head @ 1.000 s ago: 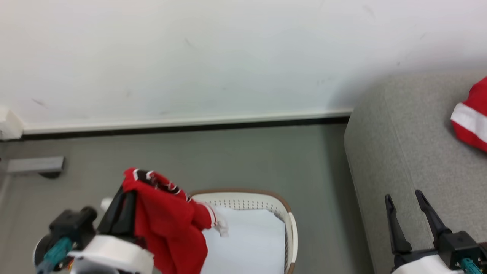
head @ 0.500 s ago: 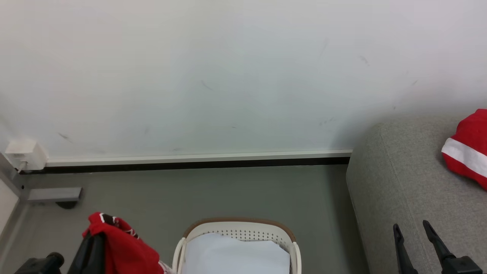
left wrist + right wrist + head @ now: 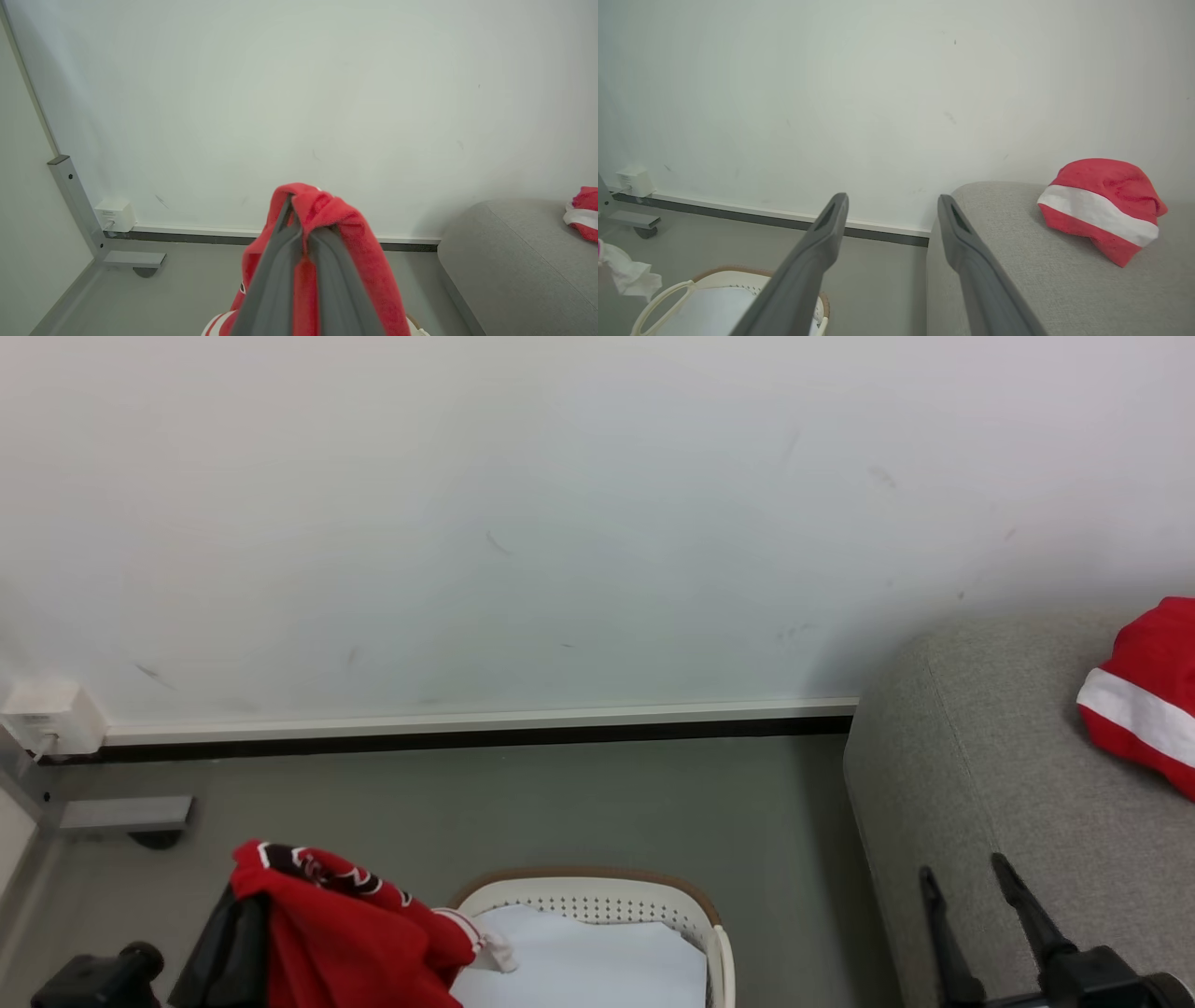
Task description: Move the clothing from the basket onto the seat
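Observation:
My left gripper is shut on the clothing, a red garment with a black-and-white patch. It hangs over the fingers beside the left end of the basket. In the left wrist view the closed fingers pinch the red clothing, which drapes over their tips. The white basket with its brown rim holds a plain white sheet. At the right stands the seat, a grey sofa with a second red garment with a white stripe lying on it. My right gripper stands open and empty over the seat's near corner.
A white wall with a baseboard runs behind the grey floor. A metal frame foot and a small white box sit at the far left. The right wrist view shows the basket left of the seat.
The head view has tilted up, so everything sits lower in the picture. Over the last half second the held clothing has shifted right, toward the basket. The right gripper stays open.

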